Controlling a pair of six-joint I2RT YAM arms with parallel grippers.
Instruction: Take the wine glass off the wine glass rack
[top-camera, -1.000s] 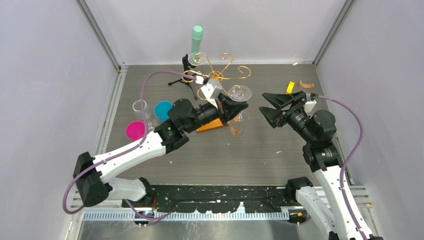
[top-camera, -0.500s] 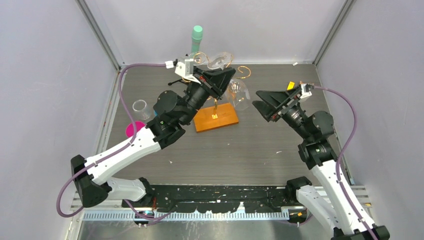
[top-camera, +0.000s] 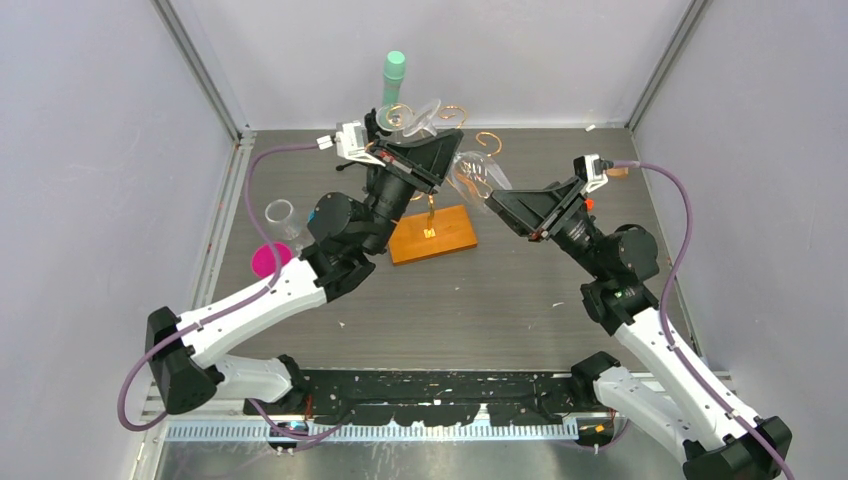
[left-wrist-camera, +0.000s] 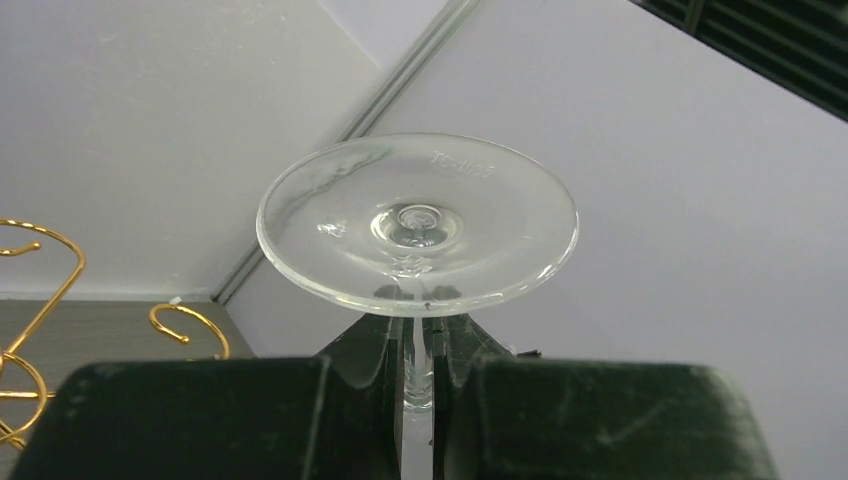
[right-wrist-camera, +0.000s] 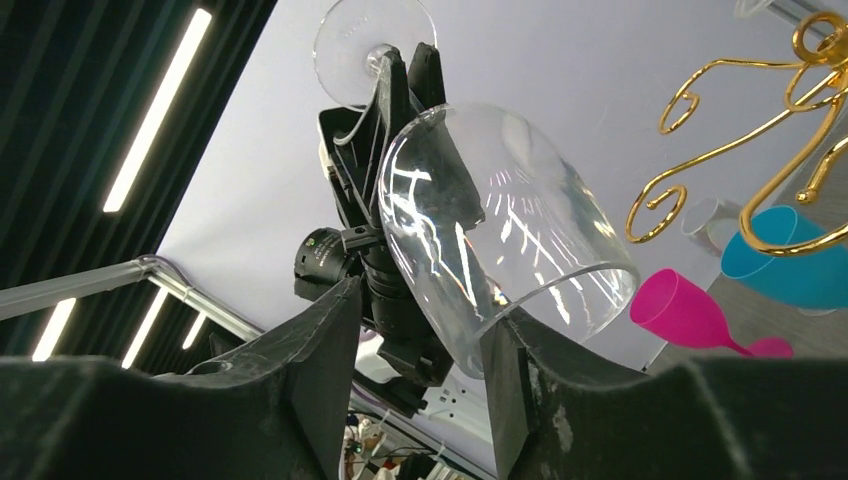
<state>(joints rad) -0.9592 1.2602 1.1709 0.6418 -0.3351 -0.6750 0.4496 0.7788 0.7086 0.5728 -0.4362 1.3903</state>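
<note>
Up at the top centre of the overhead view, I have the wine glass (top-camera: 478, 176) in the air over the wine glass rack (top-camera: 446, 236). It is tilted, with its round foot toward the back wall and its bowl hanging down toward the right of the frame. My left gripper (left-wrist-camera: 421, 345) is clenched on the stem just under the foot. On the left wrist camera I see the stem pinched between the two dark fingers (left-wrist-camera: 365, 350). The rack's gold curls are off at the left edge, apart from the glass.

My right gripper (right-wrist-camera: 420, 330) sits at the mouth of the bowl with its jaws spread. On the right wrist camera the rim dips between the fingers, close by the one on the right side of the frame and with a clear gap to the other. That claw is released and grasps nothing, though I cannot tell whether the nearer finger touches the rim. Gold wire arms curl at the upper right of that frame, beside the bowl and clear of it.

At the back stands a green cylinder (top-camera: 393, 72). A clear cup (top-camera: 281, 213) and a pink cup (top-camera: 263, 260) sit at the left of the overhead view.
</note>
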